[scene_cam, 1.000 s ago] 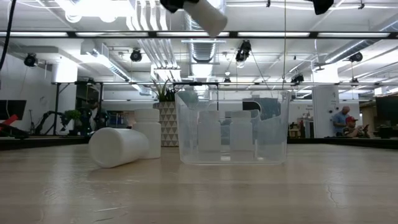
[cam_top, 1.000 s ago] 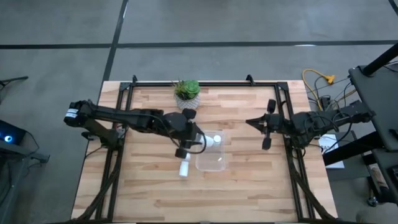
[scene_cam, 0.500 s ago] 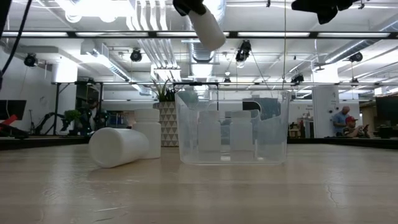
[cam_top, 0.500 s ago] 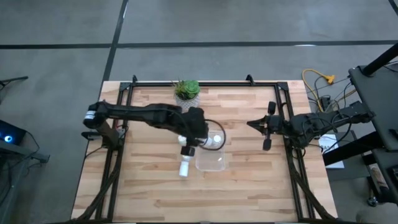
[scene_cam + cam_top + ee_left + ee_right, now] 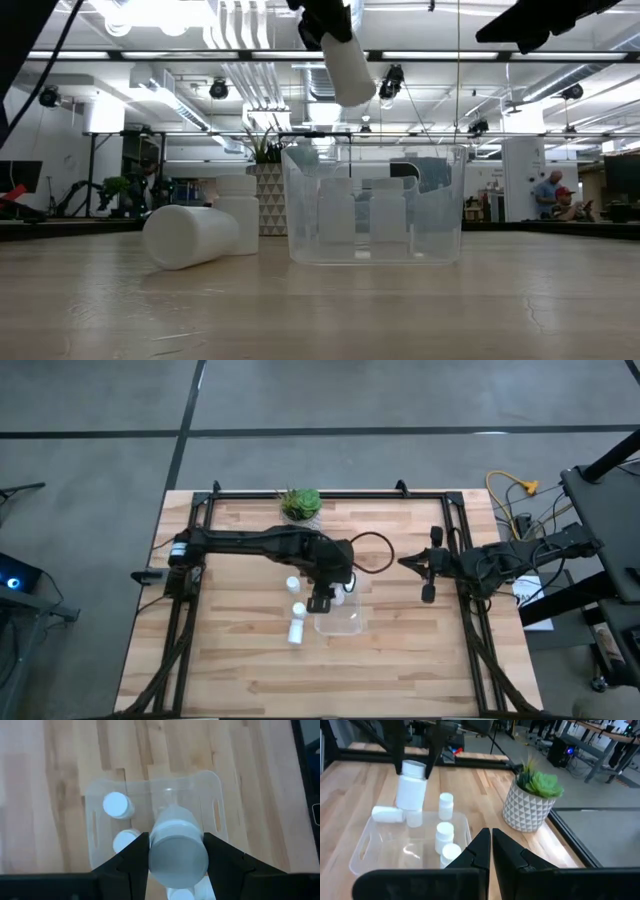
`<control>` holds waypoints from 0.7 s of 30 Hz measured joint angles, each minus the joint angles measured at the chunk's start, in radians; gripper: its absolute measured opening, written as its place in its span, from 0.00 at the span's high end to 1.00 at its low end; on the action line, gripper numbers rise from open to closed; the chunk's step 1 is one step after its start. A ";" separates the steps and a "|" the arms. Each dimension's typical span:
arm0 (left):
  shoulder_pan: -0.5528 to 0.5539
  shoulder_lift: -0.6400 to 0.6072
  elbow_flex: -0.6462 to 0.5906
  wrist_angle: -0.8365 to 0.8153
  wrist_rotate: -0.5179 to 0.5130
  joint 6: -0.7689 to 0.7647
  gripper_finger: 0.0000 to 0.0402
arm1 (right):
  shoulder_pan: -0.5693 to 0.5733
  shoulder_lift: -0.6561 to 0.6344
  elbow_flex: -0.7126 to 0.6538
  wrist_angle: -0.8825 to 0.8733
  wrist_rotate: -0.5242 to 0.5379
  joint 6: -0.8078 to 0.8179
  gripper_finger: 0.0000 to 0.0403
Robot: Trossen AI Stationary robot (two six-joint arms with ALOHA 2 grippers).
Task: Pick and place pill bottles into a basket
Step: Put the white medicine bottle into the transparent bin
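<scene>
- Table [image 5: 230, 660]: light wooden planks, dark frame rails along the left and right edges.
- Clear tub [image 5: 340, 620] near the table's centre.
- Potted plant [image 5: 301, 506] at the middle of the far edge.
- Standing bottle [image 5: 292, 586] left of the tub; another standing bottle [image 5: 299, 609] beside it.
- Lying bottle [image 5: 296, 631] nearer the front edge.

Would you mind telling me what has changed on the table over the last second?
The left gripper, holding a pill bottle, has come lower over the basket and turned to point more steeply down, the bottle tilted cap-up. Nothing was let go. The right gripper stayed shut at the table's right side, and the two bottles inside, the lying bottle and the two standing ones outside kept their places.
</scene>
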State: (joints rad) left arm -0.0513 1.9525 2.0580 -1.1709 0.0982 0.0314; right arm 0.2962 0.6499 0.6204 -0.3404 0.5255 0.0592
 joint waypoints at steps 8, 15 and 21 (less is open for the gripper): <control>0.000 0.041 -0.002 -0.028 0.003 -0.051 0.64 | 0.000 0.000 -0.001 -0.030 0.001 0.013 0.98; -0.001 0.040 -0.012 -0.025 -0.039 -0.054 0.64 | -0.002 0.000 -0.023 -0.030 0.001 0.012 0.98; -0.001 0.043 -0.073 -0.007 -0.052 -0.052 0.64 | -0.002 -0.001 -0.052 -0.030 0.038 0.022 0.98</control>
State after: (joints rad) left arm -0.0525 1.9958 1.9853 -1.1779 0.0460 -0.0204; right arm 0.2939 0.6491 0.5681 -0.3706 0.5634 0.0811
